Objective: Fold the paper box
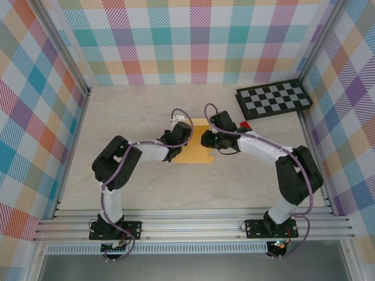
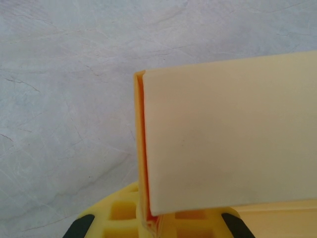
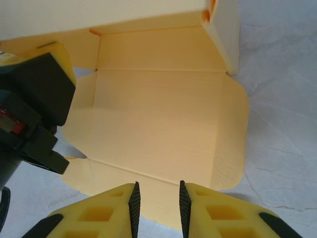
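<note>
risk: left gripper (image 2: 151,224) clamped on paper box (image 3: 158,114) wall, right gripper (image 3: 157,208) slightly apart at its near edge, so the fold may spring back.

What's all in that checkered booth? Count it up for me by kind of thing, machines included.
paper box: 1
checkerboard: 1
red block: 1
robot arms: 2
Total: 5
</note>
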Available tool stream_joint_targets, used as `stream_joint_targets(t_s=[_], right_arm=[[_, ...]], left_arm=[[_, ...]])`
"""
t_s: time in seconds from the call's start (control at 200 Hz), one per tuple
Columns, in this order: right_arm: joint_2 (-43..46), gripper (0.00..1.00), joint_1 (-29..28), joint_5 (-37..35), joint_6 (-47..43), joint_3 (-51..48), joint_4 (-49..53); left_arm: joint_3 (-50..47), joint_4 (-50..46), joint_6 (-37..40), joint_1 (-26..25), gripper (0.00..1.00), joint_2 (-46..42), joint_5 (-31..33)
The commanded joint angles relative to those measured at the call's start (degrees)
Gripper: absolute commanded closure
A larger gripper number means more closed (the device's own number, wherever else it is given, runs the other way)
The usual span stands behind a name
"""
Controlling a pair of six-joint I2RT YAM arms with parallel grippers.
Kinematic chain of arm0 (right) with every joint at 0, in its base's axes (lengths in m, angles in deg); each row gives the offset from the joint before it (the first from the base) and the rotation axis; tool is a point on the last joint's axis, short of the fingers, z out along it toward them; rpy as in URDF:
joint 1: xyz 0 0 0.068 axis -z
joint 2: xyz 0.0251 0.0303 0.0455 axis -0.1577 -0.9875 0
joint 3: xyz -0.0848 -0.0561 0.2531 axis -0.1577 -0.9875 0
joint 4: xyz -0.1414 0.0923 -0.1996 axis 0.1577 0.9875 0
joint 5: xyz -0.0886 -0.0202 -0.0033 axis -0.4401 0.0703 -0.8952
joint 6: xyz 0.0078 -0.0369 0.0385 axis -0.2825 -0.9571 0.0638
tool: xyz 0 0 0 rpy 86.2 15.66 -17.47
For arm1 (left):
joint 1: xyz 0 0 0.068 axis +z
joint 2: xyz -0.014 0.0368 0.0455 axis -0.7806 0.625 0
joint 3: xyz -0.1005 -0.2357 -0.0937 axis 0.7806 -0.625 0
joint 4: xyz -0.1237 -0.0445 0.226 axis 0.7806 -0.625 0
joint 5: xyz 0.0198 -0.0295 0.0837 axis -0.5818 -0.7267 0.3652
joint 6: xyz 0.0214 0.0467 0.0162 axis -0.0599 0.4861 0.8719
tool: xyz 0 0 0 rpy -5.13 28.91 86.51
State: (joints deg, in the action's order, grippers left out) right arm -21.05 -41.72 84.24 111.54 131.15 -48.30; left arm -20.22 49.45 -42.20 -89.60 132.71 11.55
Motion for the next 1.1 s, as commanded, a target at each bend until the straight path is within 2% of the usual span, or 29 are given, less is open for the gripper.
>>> stream_joint_targets(t_s=[0.0, 0.205, 0.29, 0.445, 0.665, 0.77, 0.95, 1.095], right_arm=[[2.9, 0.67, 0.5, -1.3, -2.4, 4.1, 3.4], [1.3, 0.63, 4.3, -1.4, -6.8, 9.6, 6.3], [-0.4, 0.62, 5.8, -1.3, -8.8, 12.2, 6.6], [-6.1, 0.61, 7.4, -1.6, -12.3, 18.3, 8.4], [-12.5, 0.61, 7.8, -1.9, -13.8, 23.1, 8.7], [-14.1, 0.61, 7.8, -1.6, -13.8, 23.5, 8.5], [-14.8, 0.62, 7.8, -1.0, -14.4, 22.7, 7.9], [-14.5, 0.62, 7.8, -0.2, -14.5, 21.4, 6.9]], left_arm=[[-1.8, -2.1, 3.3, -0.6, 1.0, 0.1, -1.3], [-1.5, -3.2, 3.5, -0.6, 0.9, -0.4, -2.3], [-1.7, -3.4, 3.5, -0.6, 0.77, -1.1, -2.5], [-2.2, -3.7, 4.3, -0.4, 0.64, -3.2, -4.2], [-4.1, -4.8, 4.2, -0.2, 0.52, -8.9, -7.9], [-6.0, -6.9, 3.4, 0.6, 0.49, -14.4, -11.5], [-8.5, -11.9, -2.8, 6.3, 0.51, -25.1, -22.3], [-3.2, -16.3, -9.1, 9.7, 0.51, -25.7, -27.8]])
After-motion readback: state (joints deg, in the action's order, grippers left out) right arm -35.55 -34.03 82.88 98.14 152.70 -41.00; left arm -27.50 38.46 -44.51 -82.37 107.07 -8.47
